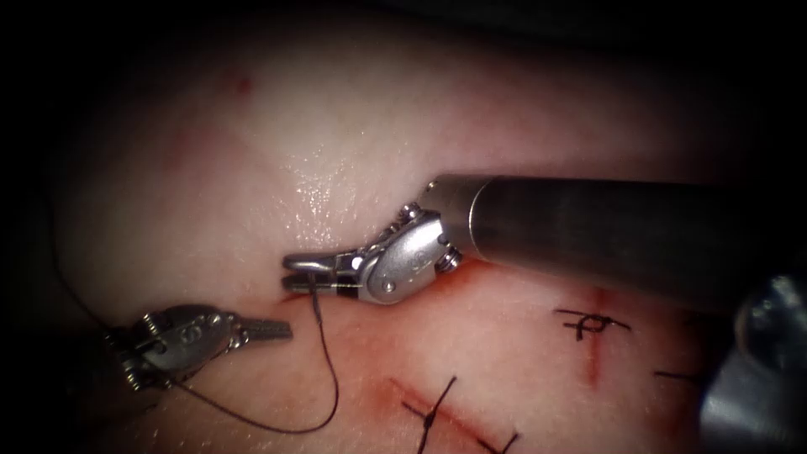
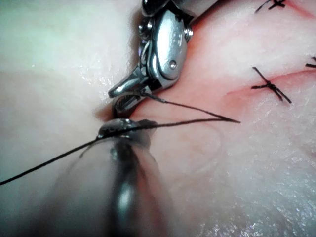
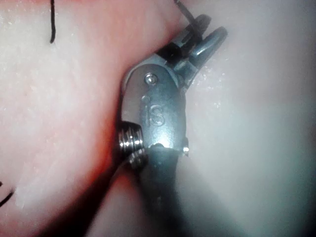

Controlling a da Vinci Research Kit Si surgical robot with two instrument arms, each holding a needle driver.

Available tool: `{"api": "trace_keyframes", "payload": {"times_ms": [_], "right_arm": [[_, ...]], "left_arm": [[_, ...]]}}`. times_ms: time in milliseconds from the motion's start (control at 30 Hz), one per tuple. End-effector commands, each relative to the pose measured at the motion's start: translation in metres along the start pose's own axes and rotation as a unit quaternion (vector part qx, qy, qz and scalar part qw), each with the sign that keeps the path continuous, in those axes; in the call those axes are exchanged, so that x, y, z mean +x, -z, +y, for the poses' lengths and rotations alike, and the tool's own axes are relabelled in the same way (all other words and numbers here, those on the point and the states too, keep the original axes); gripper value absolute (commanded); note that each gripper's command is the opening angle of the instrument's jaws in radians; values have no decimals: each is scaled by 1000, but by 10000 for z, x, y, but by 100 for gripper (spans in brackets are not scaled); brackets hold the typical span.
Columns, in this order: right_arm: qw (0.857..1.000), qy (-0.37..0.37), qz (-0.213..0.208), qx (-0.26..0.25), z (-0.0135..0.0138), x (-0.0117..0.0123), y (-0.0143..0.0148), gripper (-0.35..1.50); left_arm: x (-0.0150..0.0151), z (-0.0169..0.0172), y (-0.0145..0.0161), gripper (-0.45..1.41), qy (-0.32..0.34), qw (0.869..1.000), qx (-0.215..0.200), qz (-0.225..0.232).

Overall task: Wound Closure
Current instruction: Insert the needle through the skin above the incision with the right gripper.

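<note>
Counting the scene gives two grippers, one thread and, on the tissue (image 1: 336, 143), at least four knotted stitches (image 1: 591, 324) over closed cuts right of the open cut (image 1: 294, 294). Reaching in from the right, the right gripper (image 1: 303, 275) has its jaws closed down on a dark piece at the cut's edge, needle or thread I cannot tell, from which the thread (image 1: 329, 370) hangs and loops down and back left. Lower left, near the tissue's edge, the left gripper (image 1: 269, 329) lies with jaws closed, the thread running beside it; whether it clamps the thread I cannot tell.
</note>
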Motion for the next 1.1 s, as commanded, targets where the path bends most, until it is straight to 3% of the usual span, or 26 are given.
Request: {"api": "trace_keyframes", "payload": {"times_ms": [33, 367, 1100], "right_arm": [[1000, -2, 0, 3, -2, -8, -8, -35], [1000, -16, -19, 12, -8, -20, 1, -35], [999, -29, -25, -5, 18, -8, 24, -35]], "left_arm": [[2, -3, -8, -35, -1, 1000, 0, 1], [1, -3, -7, -35, -1, 1000, -1, 1], [3, 1, -7, -40, 1, 1000, 2, 0]]}}
